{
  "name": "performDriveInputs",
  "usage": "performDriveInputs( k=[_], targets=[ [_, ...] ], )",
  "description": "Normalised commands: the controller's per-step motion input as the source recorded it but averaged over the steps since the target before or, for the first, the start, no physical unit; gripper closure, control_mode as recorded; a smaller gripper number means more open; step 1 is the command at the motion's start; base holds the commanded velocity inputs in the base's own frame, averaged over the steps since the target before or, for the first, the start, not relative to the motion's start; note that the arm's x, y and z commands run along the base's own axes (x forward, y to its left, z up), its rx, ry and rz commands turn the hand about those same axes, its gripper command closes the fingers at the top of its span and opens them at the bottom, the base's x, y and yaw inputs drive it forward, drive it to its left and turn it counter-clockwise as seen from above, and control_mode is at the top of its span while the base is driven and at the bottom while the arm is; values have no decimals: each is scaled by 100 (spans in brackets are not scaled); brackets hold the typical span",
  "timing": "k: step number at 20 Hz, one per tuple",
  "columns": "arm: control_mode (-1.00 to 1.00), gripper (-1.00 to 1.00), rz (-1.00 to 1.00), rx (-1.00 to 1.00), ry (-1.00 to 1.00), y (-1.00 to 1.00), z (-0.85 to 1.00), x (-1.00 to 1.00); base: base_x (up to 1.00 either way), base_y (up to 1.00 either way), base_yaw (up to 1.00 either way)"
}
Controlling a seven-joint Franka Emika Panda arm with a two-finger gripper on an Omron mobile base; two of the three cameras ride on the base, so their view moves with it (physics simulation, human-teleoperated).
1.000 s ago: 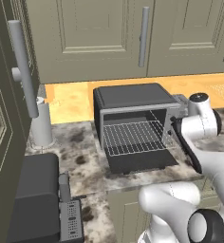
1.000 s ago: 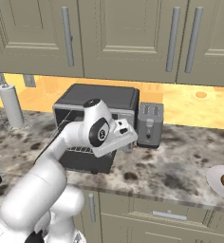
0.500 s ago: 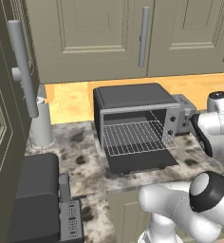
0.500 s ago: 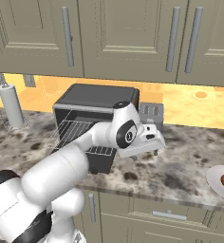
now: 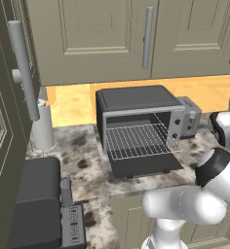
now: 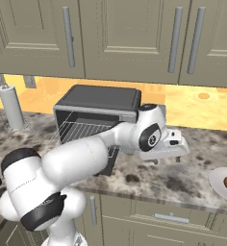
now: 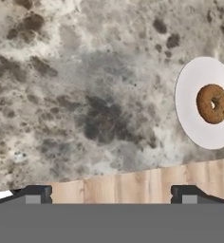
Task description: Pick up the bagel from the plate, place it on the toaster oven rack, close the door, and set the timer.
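Bagel (image 7: pixel 213 104) sits on its white plate (image 7: pixel 192 118) on the stone counter (image 7: pixel 85 95), well off to one side of my gripper (image 7: pixel 110 193). My fingers (image 7: pixel 34 194) stand wide apart, holding nothing. Behind, the toaster oven (image 5: pixel 141 119) has its door (image 5: pixel 141 165) down, rack (image 5: pixel 136 140) bare.

Even, soft light throughout, flat rendered look, no hard glare. Backsplash (image 5: pixel 78 99) glows warm yellow-orange under the cabinets (image 5: pixel 107 34), brightest band in the room. Toaster oven (image 5: pixel 136 124) cavity dim; faint soft shadow on the counter (image 6: pixel 182 178) beneath the arm. Speckled stone in the hand view slightly soft, low-resolution texture. White plate (image 7: pixel 192 123) bright but not blown out; bagel (image 7: pixel 212 104) edges a little fuzzy. No visible edge distortion
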Motion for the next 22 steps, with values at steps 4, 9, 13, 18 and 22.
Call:
performDriveInputs(
  k=[4,9,13,18,22],
  targets=[
    [-100,-100,-8,7,-9,-60,-2,3,0,0,0],
    [-100,-100,-7,5,-8,-58,-4,10,0,0,0],
    [-100,-100,-3,0,-9,-37,-10,4,0,0,0],
    [-100,-100,-4,0,-5,-26,-11,5,0,0,0],
    [-100,-100,-3,0,0,-23,-18,17,0,0,0]
  ],
)
